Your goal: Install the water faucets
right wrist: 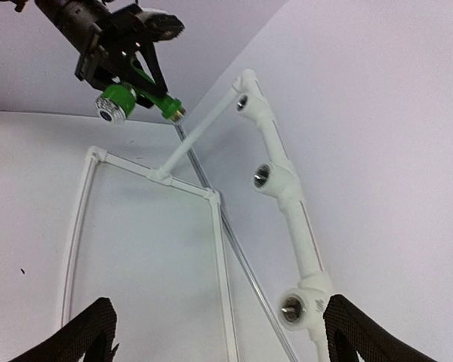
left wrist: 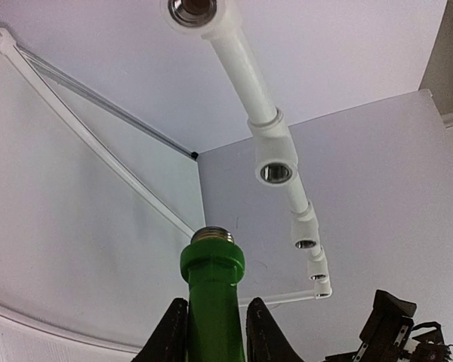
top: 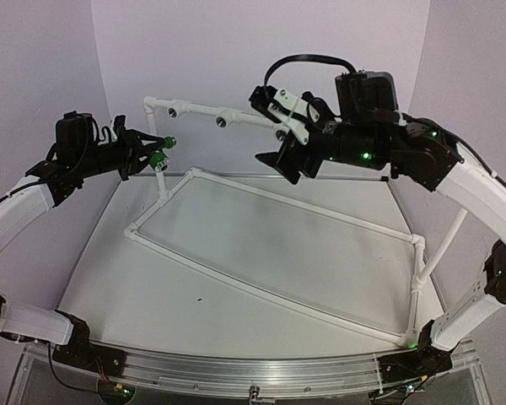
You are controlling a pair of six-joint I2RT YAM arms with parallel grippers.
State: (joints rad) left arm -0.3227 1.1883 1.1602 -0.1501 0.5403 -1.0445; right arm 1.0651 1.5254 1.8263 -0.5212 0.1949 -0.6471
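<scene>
At the far left of the scene, the left gripper [top: 143, 153] is clamped narrow on the water faucet [top: 161, 153], its black fingers pinching the smooth, bright green plastic body. A ribbed metal thread caps the faucet's tip, and a round knurled silver end juts from its side. Near it runs the raised white pipe rail [top: 198, 108], a smooth round tube with chunky tee fittings [top: 222, 119] whose dark round sockets have shiny rims. Farther right, the right gripper [top: 280, 135] stands spread wide, holding nothing, close to the rail. A flat rectangular pipe frame [top: 278, 202] lies on the pale table [top: 236, 278].
</scene>
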